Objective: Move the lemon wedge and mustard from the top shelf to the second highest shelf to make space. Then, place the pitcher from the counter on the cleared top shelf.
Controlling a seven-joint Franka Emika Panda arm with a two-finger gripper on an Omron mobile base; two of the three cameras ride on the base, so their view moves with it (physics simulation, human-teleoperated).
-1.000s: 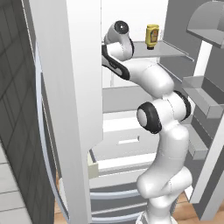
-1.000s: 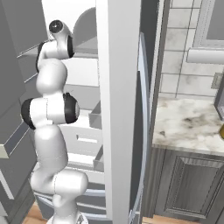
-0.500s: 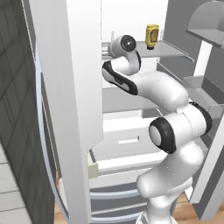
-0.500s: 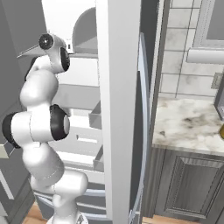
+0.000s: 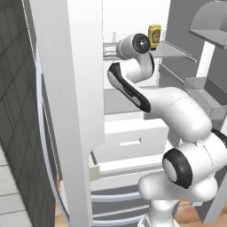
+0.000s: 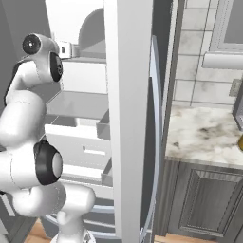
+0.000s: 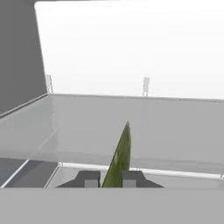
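In the hand view my gripper (image 7: 111, 177) is shut on the lemon wedge (image 7: 120, 153), a thin olive-green sliver standing up between the fingertips. Ahead of it lies a flat grey shelf plate (image 7: 144, 122) with a pale front edge; I cannot tell which shelf it is. In the left base view the mustard (image 5: 154, 35) stands on the top shelf (image 5: 174, 50), to the right of my wrist (image 5: 135, 44), which is at about that height. The second highest shelf (image 5: 120, 101) lies below it. The counter (image 6: 204, 135) is right of the fridge. The pitcher is out of view.
The open fridge door (image 5: 71, 111) stands close on the arm's left, and door bins (image 5: 201, 86) hang on the right. White drawers (image 5: 131, 139) sit under the shelves. A cropped object (image 6: 240, 142) pokes in at the counter's right edge.
The arm has folded: its elbow swung down and right, and the wrist came a little lower and forward from the top shelf. The jaws stay shut on the wedge.
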